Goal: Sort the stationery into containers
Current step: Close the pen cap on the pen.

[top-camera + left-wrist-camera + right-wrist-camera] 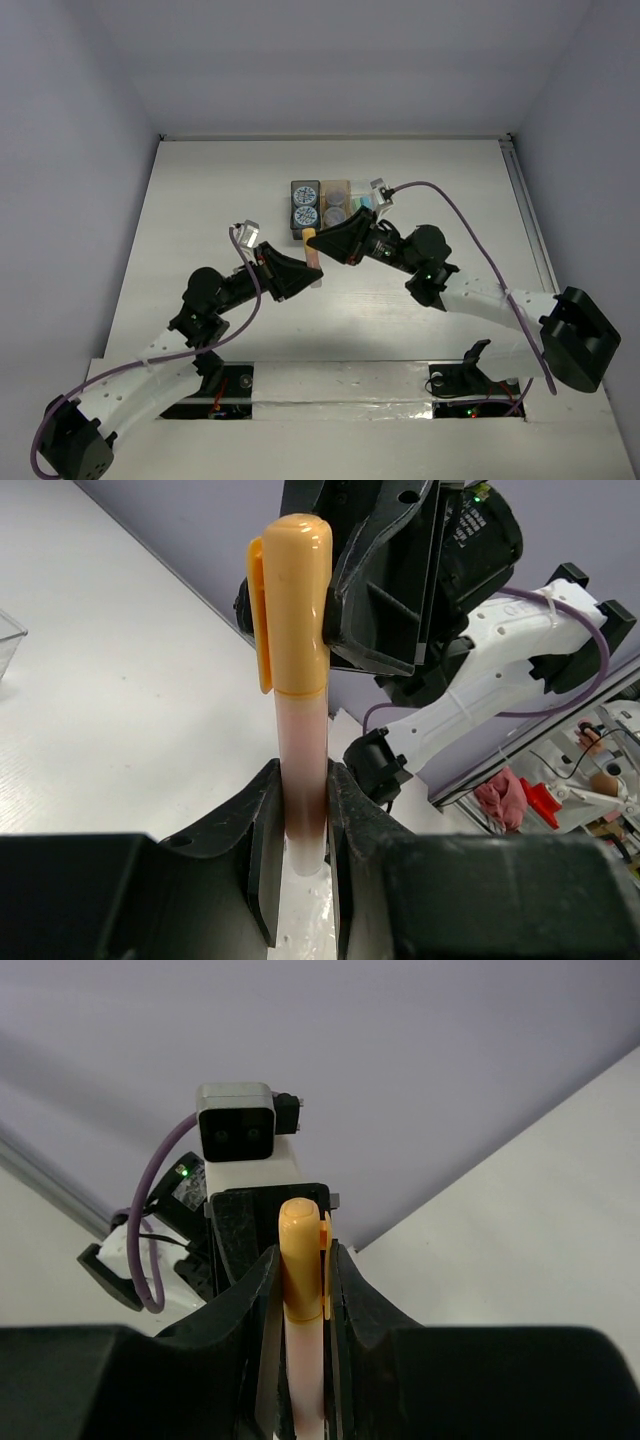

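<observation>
The orange pen (298, 600) is held upright above the desk (200, 200), its barrel clamped in the left gripper (303, 790) and its cap seemingly pinched by the right gripper (303, 1260). Light, stiff, slippery plastic is expected. The barrel, not the cap, is best gripped.

- No word, number, brand or sign can be read in any of the three views.
- The orange pen (300, 610) shows a plain cap and clip, and its pale barrel carries no lettering.
- The discs (305, 214) in the dark grey box have patterned tops, too small in the top view to make out as letters or figures.
- The white arm link (510, 670) in the left wrist view has a faint grey mark on its upper face, too blurred to read.
- The small green lights on the arms are plain dots, not characters.
</observation>
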